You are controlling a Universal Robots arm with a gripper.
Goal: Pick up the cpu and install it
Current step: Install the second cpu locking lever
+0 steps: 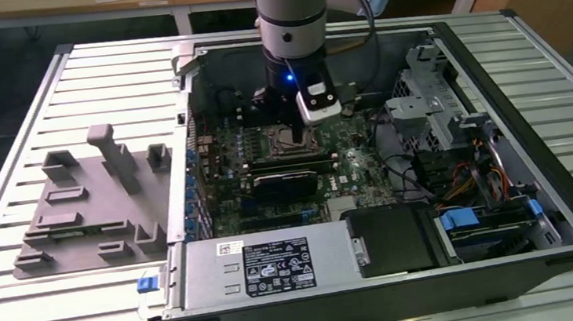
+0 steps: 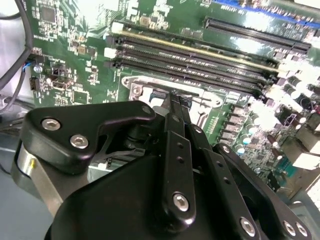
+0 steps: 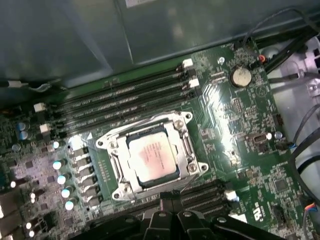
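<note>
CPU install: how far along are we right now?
Done, by the look of it: the cpu lies flat inside the socket frame on the motherboard, its metal top showing. In hand: nothing visible; the gripper hovers at the socket's edge, its fingers close together with no chip between them. Left: the pictures do not settle whether the chip is fully seated or the frame latched.

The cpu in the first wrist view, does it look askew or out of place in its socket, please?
Nothing stands out: the cpu lies flat and square inside the socket frame, edges parallel to it. The gripper is just beside the socket.
</note>
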